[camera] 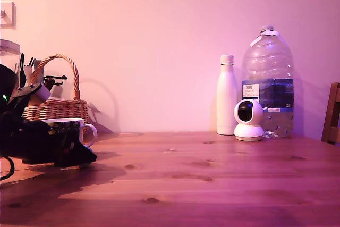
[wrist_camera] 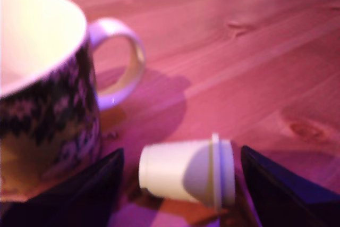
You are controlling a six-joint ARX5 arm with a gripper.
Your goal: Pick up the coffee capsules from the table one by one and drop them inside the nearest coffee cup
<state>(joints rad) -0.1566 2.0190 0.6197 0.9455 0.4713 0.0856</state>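
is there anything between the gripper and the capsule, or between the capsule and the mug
Nothing visible. In the wrist view the capsule lies on its side on the table between the open fingers of the gripper, with bare wood between it and the mug beside it.

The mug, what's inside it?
In the wrist view the mug shows only a pale inner wall near its rim. Its bottom is hidden, so I cannot tell. One capsule lies outside on the table.
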